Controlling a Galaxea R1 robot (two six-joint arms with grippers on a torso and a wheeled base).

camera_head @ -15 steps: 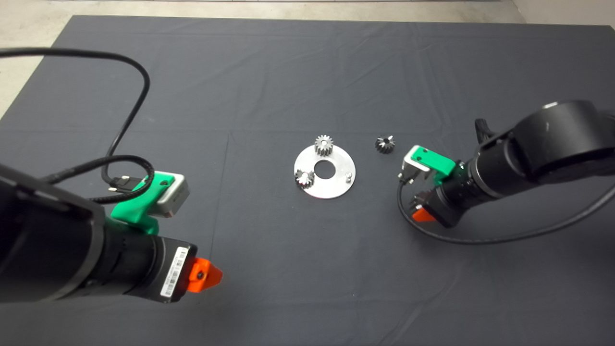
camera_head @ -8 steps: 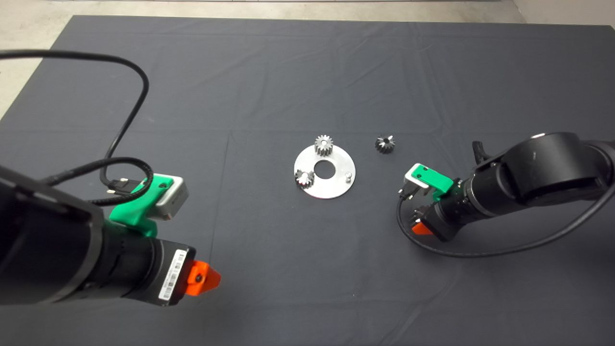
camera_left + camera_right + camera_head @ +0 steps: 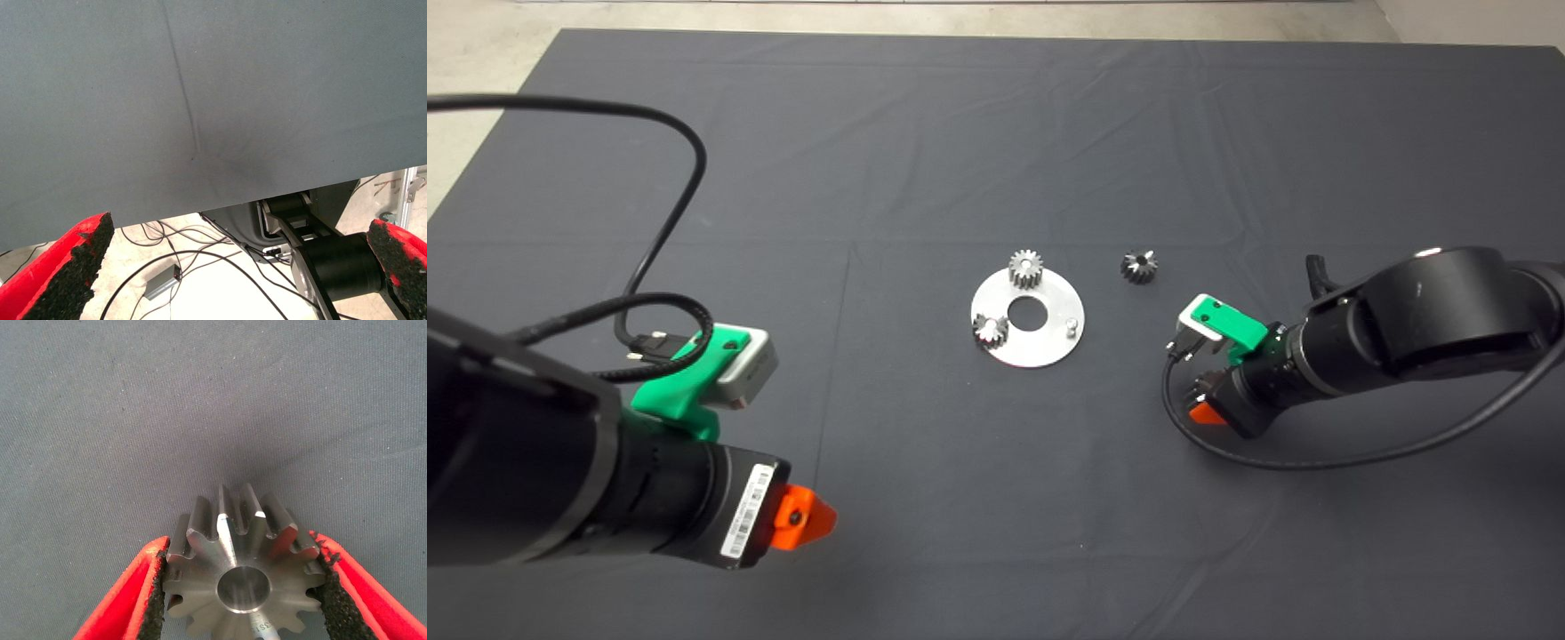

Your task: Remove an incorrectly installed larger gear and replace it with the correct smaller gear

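My right gripper [image 3: 1202, 411] is right of the round silver plate [image 3: 1049, 351], low over the mat. In the right wrist view it [image 3: 240, 550] is shut on the larger gear [image 3: 220, 520], a steel bevel gear with a centre hole, gripped by its teeth. In the head view that gear is hidden under the gripper. The smaller gear [image 3: 1139, 267] lies loose on the mat right of the plate, beyond my right gripper. My left gripper [image 3: 805, 518] is open and empty at the front left; its wrist view [image 3: 240, 233] shows only mat and floor.
The plate carries a straight-toothed grey gear [image 3: 1026, 268] at its far edge, another small bevel gear [image 3: 990, 329] at its left edge and a bare pin [image 3: 1069, 325] at its right. Cables [image 3: 658, 222] trail from both arms over the mat.
My right gripper has drawn back from the plate toward the front of the mat, with the larger gear in it. The left arm has barely moved.
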